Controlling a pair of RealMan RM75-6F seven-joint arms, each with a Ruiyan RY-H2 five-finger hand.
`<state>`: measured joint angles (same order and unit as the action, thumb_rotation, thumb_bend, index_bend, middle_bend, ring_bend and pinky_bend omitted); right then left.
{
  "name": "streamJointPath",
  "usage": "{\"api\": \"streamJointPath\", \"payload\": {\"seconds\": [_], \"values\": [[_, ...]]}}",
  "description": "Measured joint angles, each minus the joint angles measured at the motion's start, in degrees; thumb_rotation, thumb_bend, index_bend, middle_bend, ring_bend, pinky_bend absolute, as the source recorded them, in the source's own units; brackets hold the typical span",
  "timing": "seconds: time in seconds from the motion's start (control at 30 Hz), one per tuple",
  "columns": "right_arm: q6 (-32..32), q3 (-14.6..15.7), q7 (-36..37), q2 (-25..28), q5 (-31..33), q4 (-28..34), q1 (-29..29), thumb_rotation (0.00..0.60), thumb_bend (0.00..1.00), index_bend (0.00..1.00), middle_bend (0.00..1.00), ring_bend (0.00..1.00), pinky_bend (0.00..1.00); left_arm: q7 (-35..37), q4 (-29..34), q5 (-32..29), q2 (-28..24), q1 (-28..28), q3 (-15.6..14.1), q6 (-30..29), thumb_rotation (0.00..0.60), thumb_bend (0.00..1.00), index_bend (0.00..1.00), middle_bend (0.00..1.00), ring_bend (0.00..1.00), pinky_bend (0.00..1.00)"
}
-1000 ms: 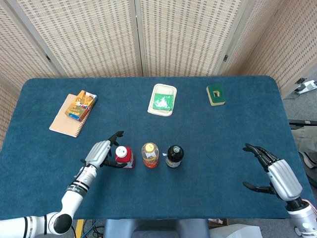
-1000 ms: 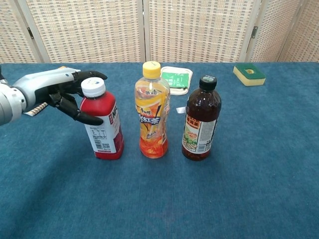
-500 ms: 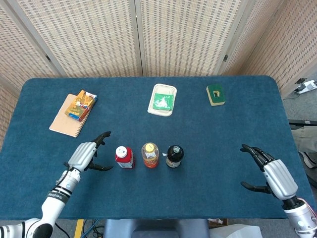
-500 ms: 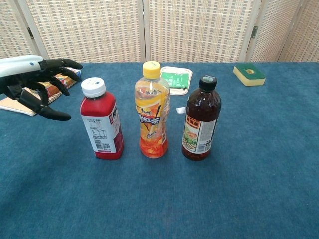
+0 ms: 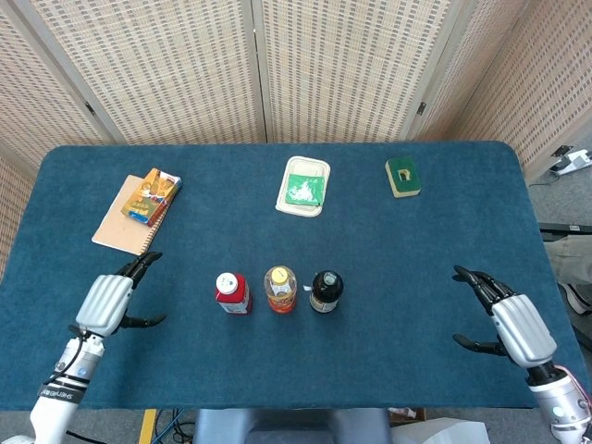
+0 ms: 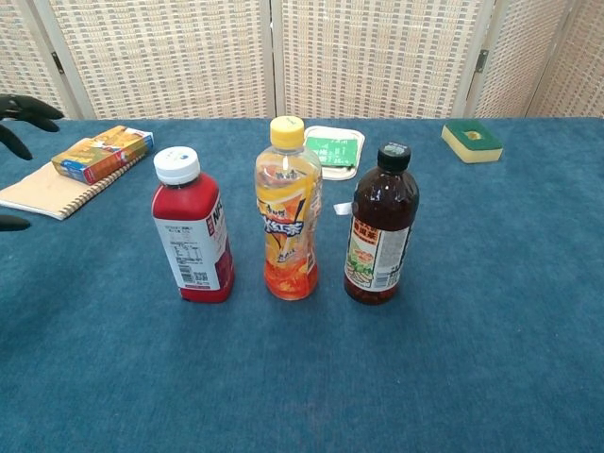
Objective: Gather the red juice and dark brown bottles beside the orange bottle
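Observation:
Three bottles stand upright in a row on the blue table. The red juice bottle (image 5: pixel 232 292) (image 6: pixel 193 228) with a white cap is on the left, the orange bottle (image 5: pixel 280 289) (image 6: pixel 287 211) in the middle, the dark brown bottle (image 5: pixel 326 290) (image 6: pixel 379 227) on the right, each a small gap apart. My left hand (image 5: pixel 111 298) hovers open well left of the red bottle; only its fingertips (image 6: pixel 21 109) show at the chest view's left edge. My right hand (image 5: pixel 511 325) is open near the table's right front corner.
A notebook (image 5: pixel 129 226) (image 6: pixel 47 189) with an orange box (image 5: pixel 152 196) (image 6: pixel 102 154) on it lies at the back left. A white tray with a green packet (image 5: pixel 303 186) (image 6: pixel 332 151) and a green sponge (image 5: pixel 402 176) (image 6: pixel 473 140) lie farther back. Wicker screens stand behind the table.
My left hand has let go of the red juice bottle and drawn away to the left, nearly leaving the chest view. The bottles stay put. The right hand barely moved.

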<state>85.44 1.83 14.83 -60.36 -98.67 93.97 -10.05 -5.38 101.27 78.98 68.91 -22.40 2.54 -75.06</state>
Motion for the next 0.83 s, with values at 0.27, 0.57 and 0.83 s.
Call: {"api": "streamJointPath", "payload": {"seconds": [0.27, 0.57, 0.83], "values": [[-3.3, -0.5, -7.3, 0.4, 4.1, 1.3, 0.0, 0.6, 0.0, 0.13, 0.26, 0.16, 0.34, 1.6, -2.9, 6.7, -2.1, 6.3, -3.8, -8.0, 0.6, 0.05, 0.16, 0.15, 0.25, 0.52], [-6.0, -1.1, -11.7, 0.8, 8.1, 2.8, 0.2, 0.6, 0.0, 0.13, 0.26, 0.16, 0.34, 2.1, -4.9, 10.5, -3.2, 11.5, -6.8, -12.5, 0.6, 0.05, 0.19, 0.18, 0.25, 0.52], [-6.5, -1.6, -11.2, 1.6, 9.4, 3.0, 0.4, 0.6, 0.0, 0.13, 0.26, 0.16, 0.34, 2.0, -6.4, 10.4, -2.5, 11.9, -6.0, -11.0, 0.6, 0.05, 0.2, 0.18, 0.25, 0.52]]}}
